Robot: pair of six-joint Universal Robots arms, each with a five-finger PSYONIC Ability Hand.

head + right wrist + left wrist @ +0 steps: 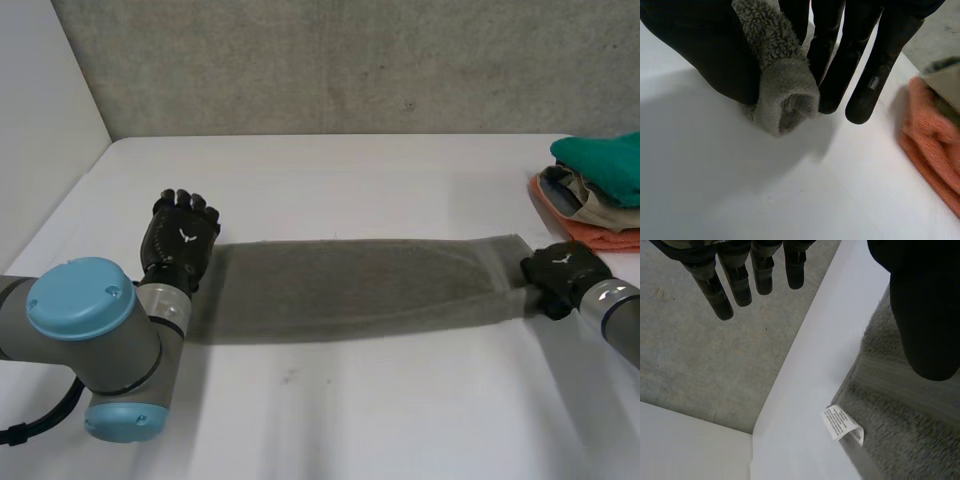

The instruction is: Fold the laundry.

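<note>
A grey fleecy towel point(350, 285) lies stretched in a long band across the white table point(350, 410). My left hand point(180, 240) rests at its left end, open, with straight fingers point(740, 280) held off the cloth and the thumb point(925, 315) over the towel's edge point(900, 415). A white label point(841, 422) sticks out of that edge. My right hand point(562, 272) is at the towel's right end. There its thumb point(700, 50) and fingers point(860, 50) pinch a bunched fold of the towel point(785, 95) just above the table.
A stack of folded laundry point(600, 195), teal over beige over orange, sits at the table's right rear, close to my right hand; its orange piece point(935, 145) lies beside the fingertips. A grey wall runs behind the table.
</note>
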